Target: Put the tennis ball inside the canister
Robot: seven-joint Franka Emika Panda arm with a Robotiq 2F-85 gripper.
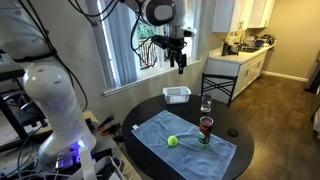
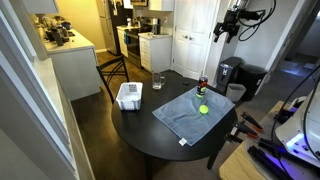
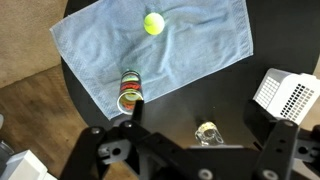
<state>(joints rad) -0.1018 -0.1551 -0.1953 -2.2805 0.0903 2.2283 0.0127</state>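
The yellow-green tennis ball [image 1: 172, 142] lies on a blue towel [image 1: 150, 132] on the round dark table; it also shows in an exterior view [image 2: 204, 109] and in the wrist view [image 3: 153, 23]. The canister [image 1: 205, 130], a clear tube with a red band, stands upright on the towel's edge beside the ball, and shows in an exterior view [image 2: 202, 87] and from above in the wrist view [image 3: 129, 92]. My gripper [image 1: 180, 62] hangs high above the table, open and empty; it shows in an exterior view [image 2: 226, 31] and in the wrist view [image 3: 200, 118].
A clear drinking glass [image 1: 206, 104] stands on the table beyond the canister. A white mesh basket [image 1: 177, 95] sits at the table's far side. A small dark disc [image 1: 233, 131] lies near the table's edge. A black chair [image 1: 219, 87] stands behind the table.
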